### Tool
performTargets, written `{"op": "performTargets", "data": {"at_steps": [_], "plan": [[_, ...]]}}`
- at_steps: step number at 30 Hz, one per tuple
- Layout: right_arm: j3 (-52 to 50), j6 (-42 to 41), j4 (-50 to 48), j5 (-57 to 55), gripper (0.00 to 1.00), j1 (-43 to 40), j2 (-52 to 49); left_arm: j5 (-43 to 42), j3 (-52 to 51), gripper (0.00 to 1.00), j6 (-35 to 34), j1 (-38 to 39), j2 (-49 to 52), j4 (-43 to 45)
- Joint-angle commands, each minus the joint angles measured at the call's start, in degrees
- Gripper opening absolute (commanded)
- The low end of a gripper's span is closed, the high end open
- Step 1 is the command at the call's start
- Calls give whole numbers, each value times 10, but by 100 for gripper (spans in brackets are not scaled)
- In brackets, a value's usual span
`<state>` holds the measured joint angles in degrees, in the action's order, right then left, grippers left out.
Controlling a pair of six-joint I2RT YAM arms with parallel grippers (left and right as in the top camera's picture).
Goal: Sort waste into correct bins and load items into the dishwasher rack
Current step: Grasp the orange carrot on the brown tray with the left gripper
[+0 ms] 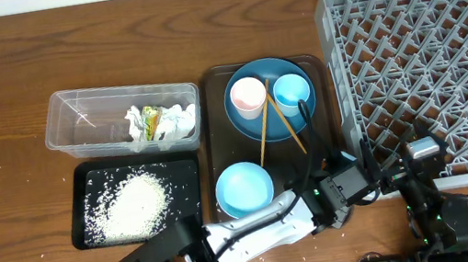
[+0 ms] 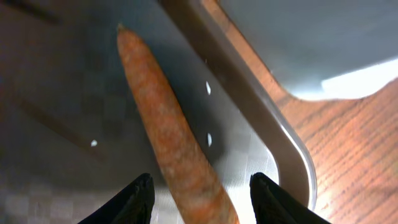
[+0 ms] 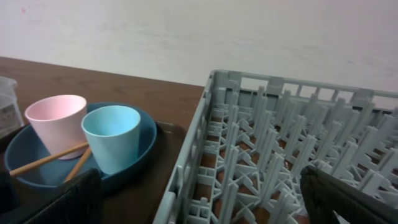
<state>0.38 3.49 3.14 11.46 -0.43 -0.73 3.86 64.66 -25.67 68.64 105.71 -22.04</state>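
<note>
The orange carrot [image 2: 168, 130] lies on the brown serving tray [image 2: 261, 130], near its rim. My left gripper [image 2: 205, 202] is open, with one finger on each side of the carrot's thick end, apart from it. In the overhead view the left gripper [image 1: 337, 197] is at the tray's front right corner and hides the carrot. My right gripper [image 3: 199, 205] is open and empty over the front left corner of the grey dishwasher rack [image 3: 261, 143]; it also shows in the overhead view [image 1: 418, 152]. The blue plate [image 1: 271, 97] holds the pink cup [image 1: 247, 96], the light blue cup [image 1: 292, 93] and the chopsticks [image 1: 264, 131].
The clear tub [image 1: 75, 127] holds crumpled tissues [image 1: 179, 121] and the green-yellow wrapper [image 1: 153, 122]. The black tray [image 1: 84, 186] holds a heap of rice [image 1: 133, 204]. The light blue bowl [image 1: 244, 188] stands on the brown tray's front. The rack [image 1: 429, 65] fills the right side.
</note>
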Motion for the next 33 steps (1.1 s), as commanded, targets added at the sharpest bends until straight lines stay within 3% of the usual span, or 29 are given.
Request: {"op": "performTargets", "data": {"at_steps": [1,7,19,27,33], "plan": [[-1,0,1,14,99,-3,2,23,5,52,3,1,30,4],[-1,0,1,14,99,-3,2,33,5,51,3,1,53,-1],[-1,0,1,14,99,-3,2,61,5,24,3,1,43,-32],[-1,0,1,14,99,-3,2,61,5,23,3,1,-58,-61],[-1,0,1,14,99,-3,2,61,5,23,1,-6,-177,-143]]}}
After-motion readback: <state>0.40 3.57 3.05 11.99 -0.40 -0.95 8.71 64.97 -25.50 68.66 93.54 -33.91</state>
